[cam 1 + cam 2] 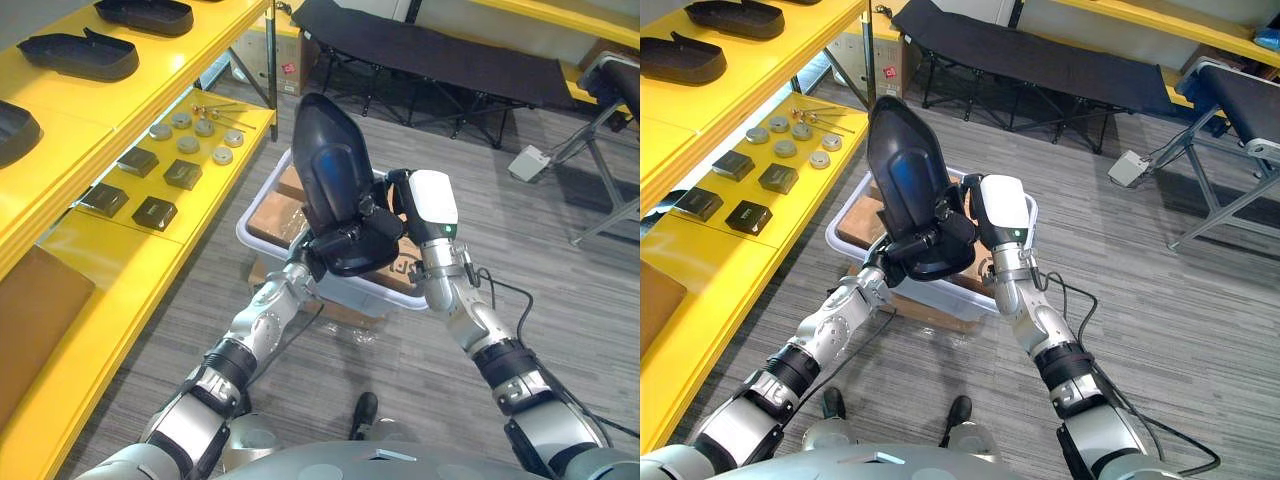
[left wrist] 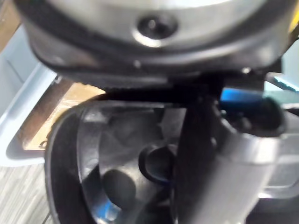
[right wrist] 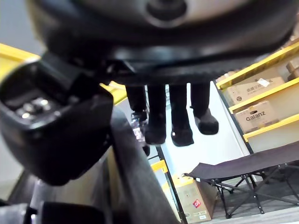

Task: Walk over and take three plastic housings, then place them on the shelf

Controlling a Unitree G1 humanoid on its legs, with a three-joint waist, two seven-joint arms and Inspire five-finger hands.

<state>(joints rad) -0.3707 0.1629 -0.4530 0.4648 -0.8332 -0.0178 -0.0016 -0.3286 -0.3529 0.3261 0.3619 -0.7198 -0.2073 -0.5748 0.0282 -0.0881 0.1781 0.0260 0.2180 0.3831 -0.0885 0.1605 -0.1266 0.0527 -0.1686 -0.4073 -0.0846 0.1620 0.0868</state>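
Observation:
A black plastic housing [image 1: 328,170] stands upright in front of me, above a white bin [image 1: 246,222], its hollow side seen in the left wrist view [image 2: 112,182]. My left hand [image 1: 340,243] is curled round its lower end. My right hand [image 1: 392,212], with a white cover on its back, lies against the housing's right side; its fingers [image 3: 180,126] look straight, with the rim running between them and the thumb. Three more black housings [image 1: 78,55] lie on the upper tier of the yellow shelf [image 1: 160,90] at the left.
The shelf's lower tier [image 1: 200,210] carries small black boxes [image 1: 154,212] and metal discs [image 1: 188,144]. Cardboard boxes [image 1: 275,218] lie in the bin. A black folding cot [image 1: 430,50] stands behind, a grey box [image 1: 528,160] lies on the floor to the right.

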